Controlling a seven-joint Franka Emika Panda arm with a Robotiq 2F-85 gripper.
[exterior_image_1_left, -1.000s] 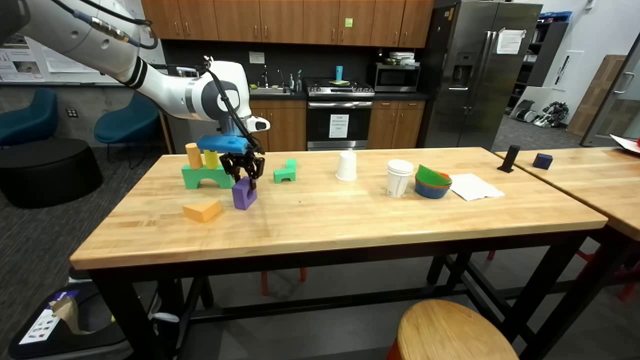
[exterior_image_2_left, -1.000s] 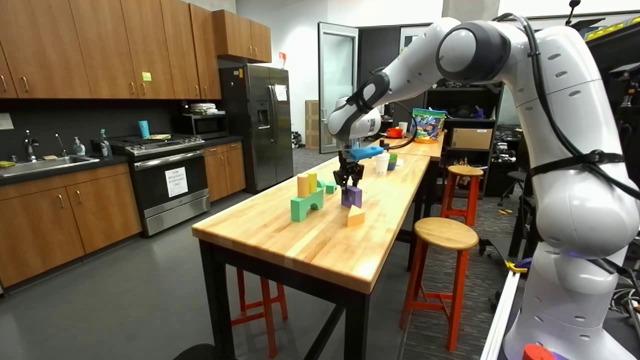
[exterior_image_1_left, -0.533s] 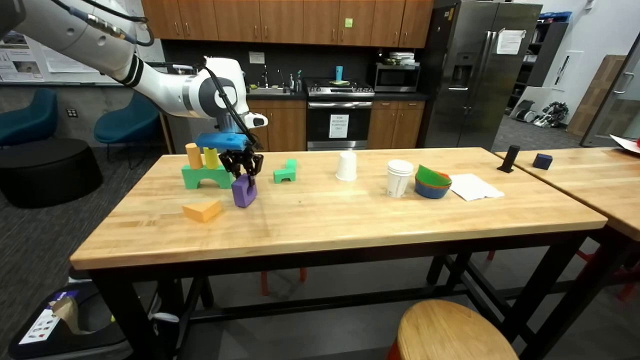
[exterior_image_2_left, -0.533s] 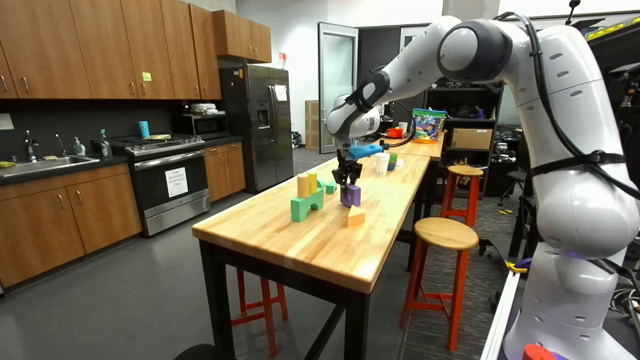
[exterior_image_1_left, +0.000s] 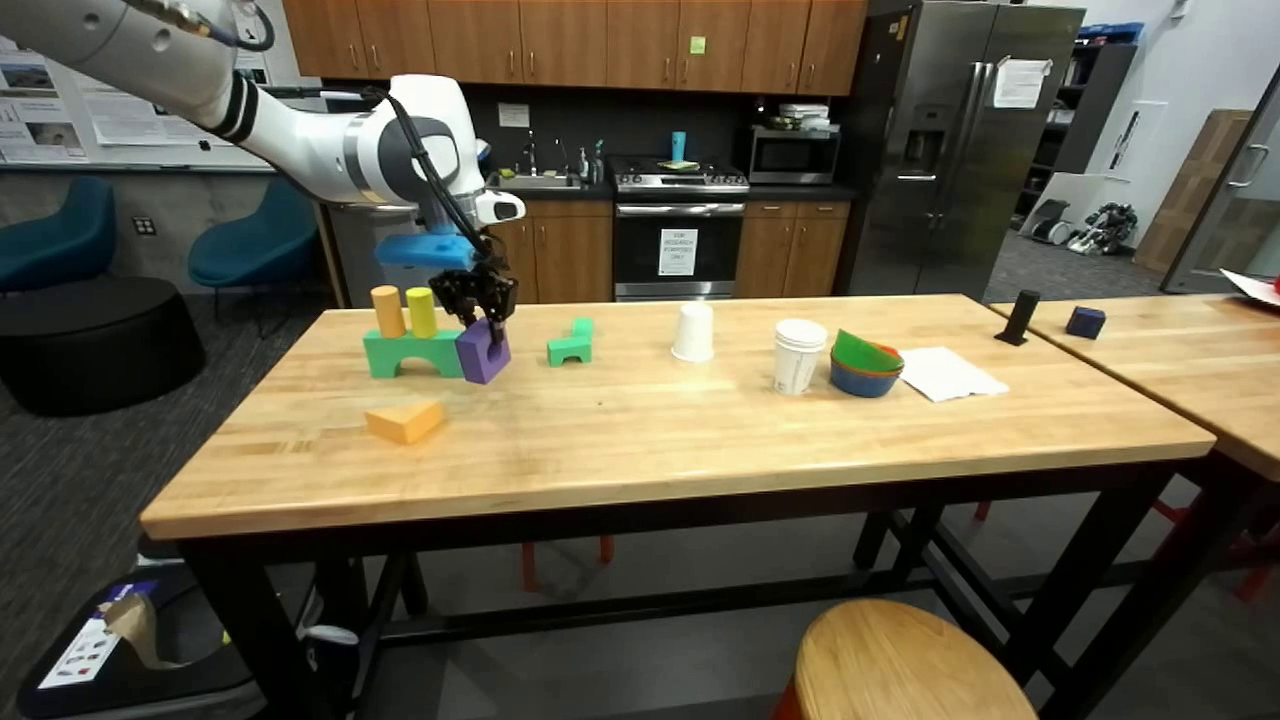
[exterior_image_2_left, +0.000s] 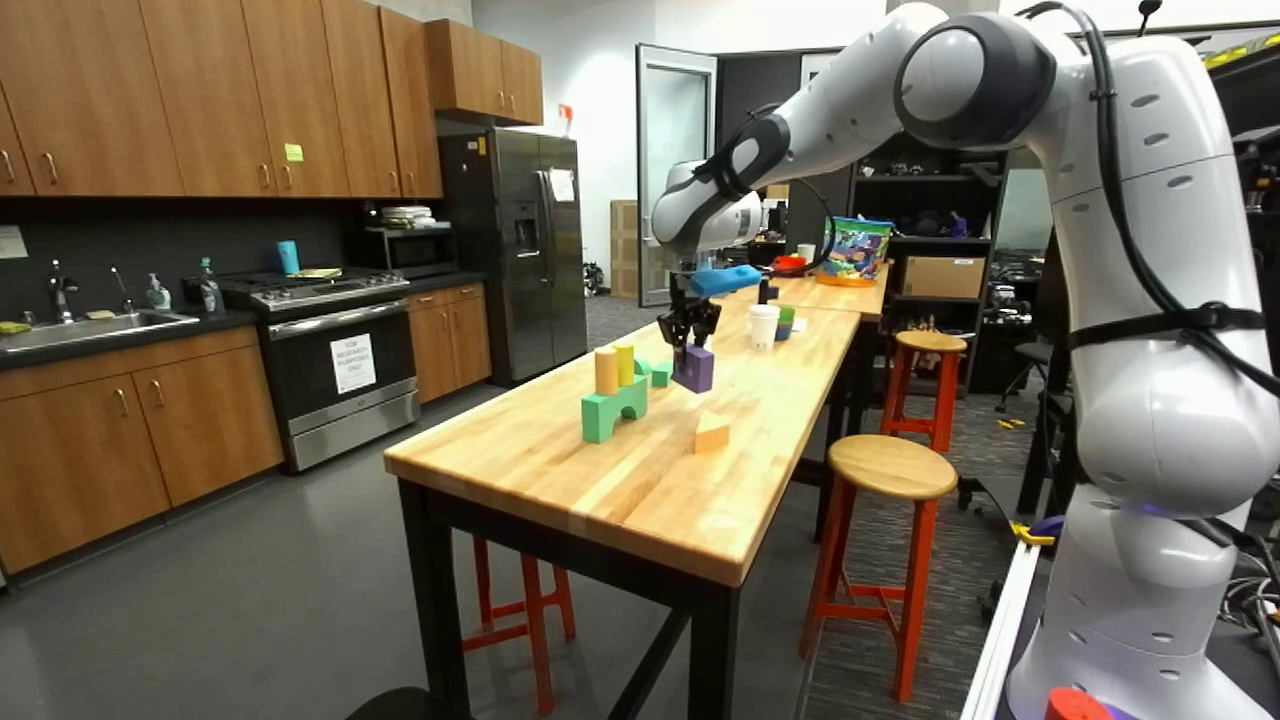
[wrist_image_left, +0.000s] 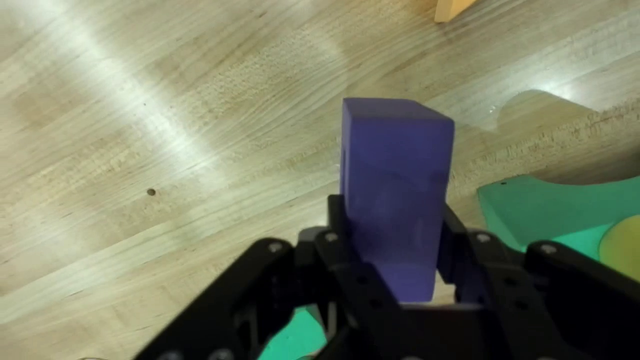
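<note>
A: Purple block (wrist_image_left: 397, 200) status?
B: Pinched in the gripper (wrist_image_left: 391, 212), roughly upright. Rectangular, curved notch in one side.
A: On the table (exterior_image_1_left: 700, 440)?
B: Looks just above it; that gap's hard to judge.

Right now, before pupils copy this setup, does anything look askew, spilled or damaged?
Yes: in an exterior view, the green bowl leans askew, while the blue bowl beneath sits level. The purple block in the gripper looks intact; no clear spill shows.

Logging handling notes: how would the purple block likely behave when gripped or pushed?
The purple block is probably stiff, showing no bend in the claw. Its flat faces suggest sliding over rolling; its smooth sides might slip.
</note>
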